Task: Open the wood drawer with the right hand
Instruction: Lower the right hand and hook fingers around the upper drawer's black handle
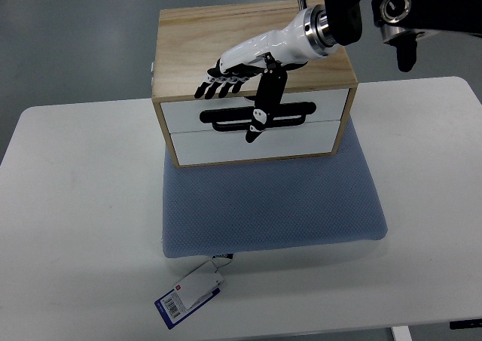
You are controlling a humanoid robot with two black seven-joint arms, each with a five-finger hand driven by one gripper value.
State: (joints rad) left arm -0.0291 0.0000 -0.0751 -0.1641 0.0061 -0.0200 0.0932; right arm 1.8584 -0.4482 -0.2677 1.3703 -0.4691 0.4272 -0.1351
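- The right hand hovered over the wood drawer box, fingers extended, gripping nothing, thumb hanging down
- The upper drawer's black handle lay just below, running left-right across the front

Single top view, looking steeply down from opposite the robot onto the table, probably fairly close.

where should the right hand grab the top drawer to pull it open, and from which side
Grip the black handle on the top drawer front, coming from above the box. It is a long horizontal bar across the white panel, so fingers probably best hook over it, then pull toward the blue mat. The right hand hangs just above it, thumb already down over the bar.
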